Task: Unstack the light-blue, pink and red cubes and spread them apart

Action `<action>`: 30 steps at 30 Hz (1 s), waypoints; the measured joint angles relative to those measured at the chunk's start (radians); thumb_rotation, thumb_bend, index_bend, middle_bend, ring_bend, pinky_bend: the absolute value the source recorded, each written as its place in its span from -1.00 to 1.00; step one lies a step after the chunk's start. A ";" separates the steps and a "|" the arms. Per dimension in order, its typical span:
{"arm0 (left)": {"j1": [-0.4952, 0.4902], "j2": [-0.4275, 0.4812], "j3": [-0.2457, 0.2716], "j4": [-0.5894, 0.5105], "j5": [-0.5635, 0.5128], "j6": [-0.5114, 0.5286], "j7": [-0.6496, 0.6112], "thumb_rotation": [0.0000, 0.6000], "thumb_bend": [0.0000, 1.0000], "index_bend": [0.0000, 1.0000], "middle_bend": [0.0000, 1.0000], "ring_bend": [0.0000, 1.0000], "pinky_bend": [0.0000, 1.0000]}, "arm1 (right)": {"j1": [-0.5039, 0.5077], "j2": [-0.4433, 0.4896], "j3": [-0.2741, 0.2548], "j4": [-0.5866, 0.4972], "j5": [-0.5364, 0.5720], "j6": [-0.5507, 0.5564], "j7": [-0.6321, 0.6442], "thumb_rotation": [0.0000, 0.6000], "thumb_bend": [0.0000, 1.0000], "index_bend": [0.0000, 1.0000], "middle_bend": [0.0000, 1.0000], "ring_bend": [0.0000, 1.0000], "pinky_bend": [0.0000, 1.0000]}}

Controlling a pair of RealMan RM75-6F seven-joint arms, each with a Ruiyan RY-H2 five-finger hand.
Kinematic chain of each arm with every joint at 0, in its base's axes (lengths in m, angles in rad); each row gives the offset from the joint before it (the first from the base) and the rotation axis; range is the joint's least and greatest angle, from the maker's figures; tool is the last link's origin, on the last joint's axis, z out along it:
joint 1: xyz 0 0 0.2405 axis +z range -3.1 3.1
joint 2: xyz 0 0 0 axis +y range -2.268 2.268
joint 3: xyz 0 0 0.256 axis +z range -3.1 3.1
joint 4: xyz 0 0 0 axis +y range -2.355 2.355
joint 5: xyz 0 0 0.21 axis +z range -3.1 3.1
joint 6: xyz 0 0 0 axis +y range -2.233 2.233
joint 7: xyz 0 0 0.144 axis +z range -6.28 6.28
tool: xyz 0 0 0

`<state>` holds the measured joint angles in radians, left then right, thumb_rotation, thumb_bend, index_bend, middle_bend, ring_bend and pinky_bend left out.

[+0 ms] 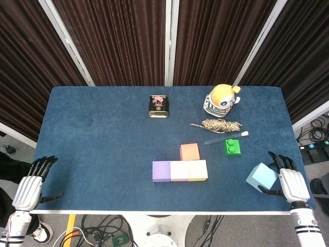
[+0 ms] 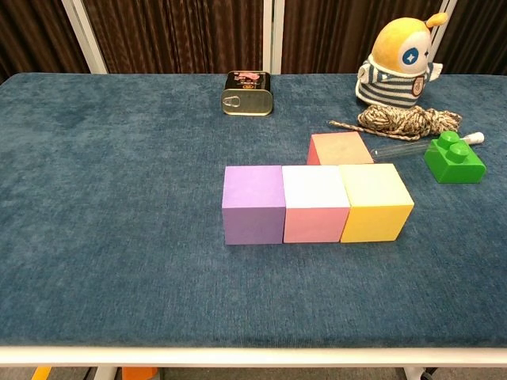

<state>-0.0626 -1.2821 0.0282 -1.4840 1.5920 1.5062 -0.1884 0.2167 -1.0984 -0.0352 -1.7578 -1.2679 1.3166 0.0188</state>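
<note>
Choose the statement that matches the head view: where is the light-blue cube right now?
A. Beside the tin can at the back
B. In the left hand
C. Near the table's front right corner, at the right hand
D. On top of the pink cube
C: the light-blue cube sits near the front right corner of the table, against the right hand.
</note>
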 measured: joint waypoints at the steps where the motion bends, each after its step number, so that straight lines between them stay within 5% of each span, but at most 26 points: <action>1: 0.001 0.001 0.000 0.000 -0.001 0.000 0.000 1.00 -1.00 -0.78 -0.87 -1.00 -1.00 | 0.001 0.002 -0.001 -0.001 0.002 -0.012 0.000 1.00 -1.00 -1.00 -0.42 -0.99 -1.00; 5: 0.003 0.002 0.000 0.005 -0.004 0.004 -0.009 1.00 -1.00 -0.78 -0.87 -1.00 -1.00 | 0.011 0.034 -0.006 -0.023 0.013 -0.084 -0.005 1.00 -1.00 -1.00 -0.75 -1.00 -1.00; 10: 0.003 -0.001 0.000 0.008 -0.006 0.002 -0.012 1.00 -1.00 -0.78 -0.87 -1.00 -1.00 | 0.022 0.076 0.002 -0.066 0.009 -0.116 -0.008 1.00 -1.00 -1.00 -0.89 -1.00 -1.00; 22: 0.004 -0.002 -0.003 0.013 -0.010 0.004 -0.018 1.00 -1.00 -0.78 -0.87 -1.00 -1.00 | 0.059 0.106 0.064 -0.131 -0.079 -0.103 -0.010 1.00 -1.00 -1.00 -0.80 -1.00 -1.00; 30: 0.007 -0.002 -0.002 0.016 -0.010 0.008 -0.022 1.00 -1.00 -0.78 -0.87 -1.00 -1.00 | 0.146 0.123 0.096 -0.208 -0.121 -0.188 -0.095 1.00 -1.00 -1.00 -0.66 -1.00 -1.00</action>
<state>-0.0552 -1.2840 0.0267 -1.4679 1.5815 1.5142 -0.2104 0.3622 -0.9757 0.0609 -1.9654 -1.3893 1.1283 -0.0757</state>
